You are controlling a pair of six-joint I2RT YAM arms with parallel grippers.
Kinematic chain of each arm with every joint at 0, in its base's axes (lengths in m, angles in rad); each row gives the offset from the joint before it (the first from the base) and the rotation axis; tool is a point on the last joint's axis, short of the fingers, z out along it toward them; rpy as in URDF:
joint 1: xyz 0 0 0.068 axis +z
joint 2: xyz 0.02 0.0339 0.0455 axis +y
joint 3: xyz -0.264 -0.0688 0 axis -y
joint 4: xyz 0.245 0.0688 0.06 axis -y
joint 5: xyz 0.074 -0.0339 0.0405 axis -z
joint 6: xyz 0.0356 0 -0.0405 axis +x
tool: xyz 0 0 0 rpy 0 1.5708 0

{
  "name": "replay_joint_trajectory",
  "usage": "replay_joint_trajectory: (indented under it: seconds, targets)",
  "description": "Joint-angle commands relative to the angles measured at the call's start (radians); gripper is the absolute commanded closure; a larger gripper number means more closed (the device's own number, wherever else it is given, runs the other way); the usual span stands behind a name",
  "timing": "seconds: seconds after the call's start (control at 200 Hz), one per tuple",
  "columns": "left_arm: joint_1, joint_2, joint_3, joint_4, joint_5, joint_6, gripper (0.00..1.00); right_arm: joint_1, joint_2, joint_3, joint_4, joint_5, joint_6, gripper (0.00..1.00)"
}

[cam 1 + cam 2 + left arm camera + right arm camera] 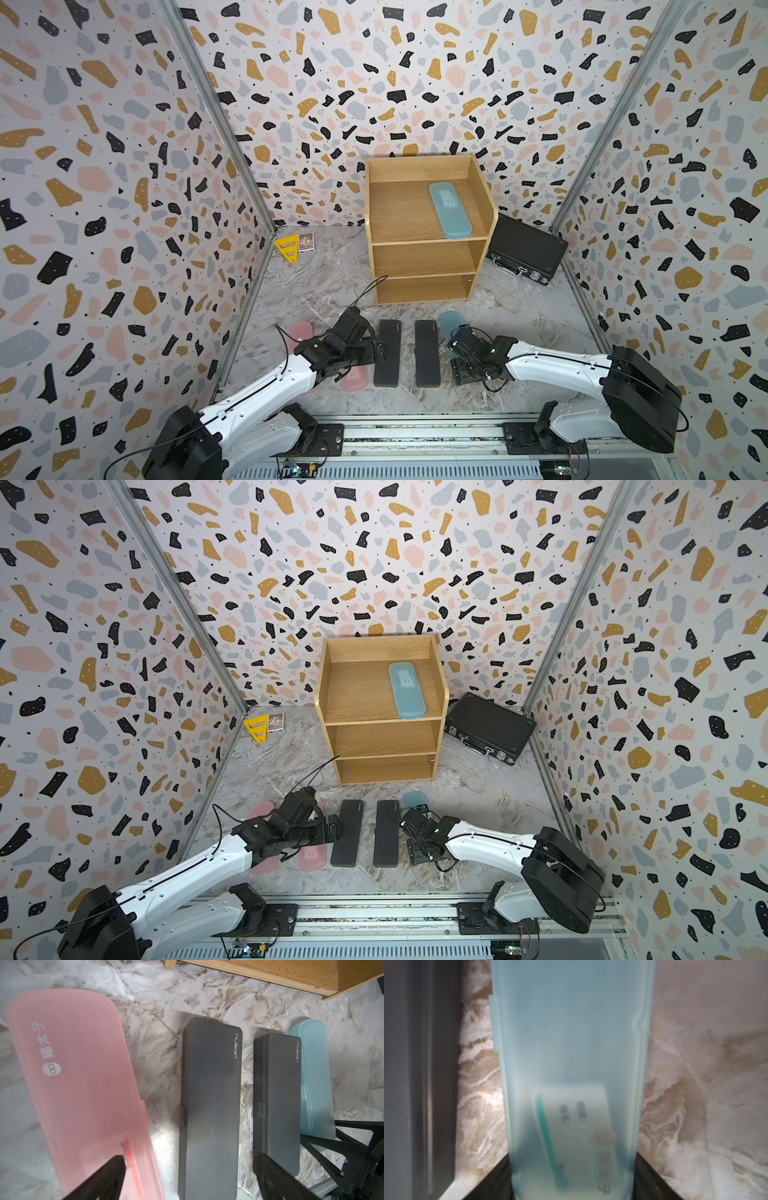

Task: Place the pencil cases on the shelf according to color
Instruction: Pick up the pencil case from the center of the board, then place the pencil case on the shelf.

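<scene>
Right gripper (573, 1167) down over teal case (571, 1043), which lies on marble table (324, 291) at right end of near row. Fingers (652, 1176) snug against both long edges, pinching it. Right black case (427, 353) just left of it, slim gap, closest thing to left finger. Left gripper (191, 1167) spread wide, holding nothing, above left black case (209, 1105). Pink case (72, 1084) beside that, second pink case (300, 332) further left, both partly under left arm. Shelf (399, 212) far centre, just behind the row — other teal case (450, 210) on top tier, right side. Black briefcase (525, 249) right of shelf.
</scene>
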Motion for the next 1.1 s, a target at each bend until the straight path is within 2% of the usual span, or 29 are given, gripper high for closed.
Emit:
replay_joint_trajectory:
  seconds: [0.0,0.305,0.571,0.721,0.901,1.096]
  targets:
    - [-0.006,-0.028,0.033,-0.014,-0.024,0.002,0.0,0.003,-0.043,-0.022,-0.151,0.014,-0.014,0.6]
    - [-0.007,-0.092,0.053,-0.044,-0.048,-0.022,0.0,0.013,-0.255,0.078,-0.345,0.026,-0.039,0.63]
    - [-0.009,-0.127,0.123,-0.111,-0.097,-0.022,0.0,0.019,-0.37,0.197,-0.481,-0.004,-0.073,0.65]
    - [-0.009,-0.141,0.192,-0.149,-0.126,-0.01,0.0,0.028,-0.39,0.286,-0.537,-0.027,-0.101,0.67]
    - [-0.009,-0.144,0.249,-0.194,-0.185,-0.016,0.0,0.048,-0.387,0.414,-0.615,0.004,-0.11,0.67]
    - [-0.009,-0.129,0.29,-0.205,-0.217,-0.011,0.0,0.061,-0.338,0.561,-0.643,-0.019,-0.158,0.67]
